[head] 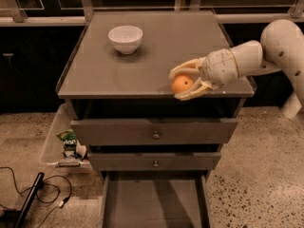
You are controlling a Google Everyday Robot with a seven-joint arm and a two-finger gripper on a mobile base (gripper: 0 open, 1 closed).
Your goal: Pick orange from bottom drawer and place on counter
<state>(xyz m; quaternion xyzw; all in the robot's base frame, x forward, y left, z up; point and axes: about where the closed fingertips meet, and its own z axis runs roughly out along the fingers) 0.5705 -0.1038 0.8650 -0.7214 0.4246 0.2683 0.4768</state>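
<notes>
My gripper (180, 83) comes in from the right and is shut on the orange (182, 84), a small round fruit held between the two pale fingers. It holds the orange just above the front edge of the counter (104, 72), right of the middle. The bottom drawer (154, 204) is pulled open below, a wide shallow grey tray with a bare floor.
A white bowl (125, 38) stands on the counter at the back left. Two upper drawers have round knobs (155, 135); the top one is pulled open, the other shut. A clear bin with a green packet (69, 140) sits on the floor at the left, beside black cables (28, 194).
</notes>
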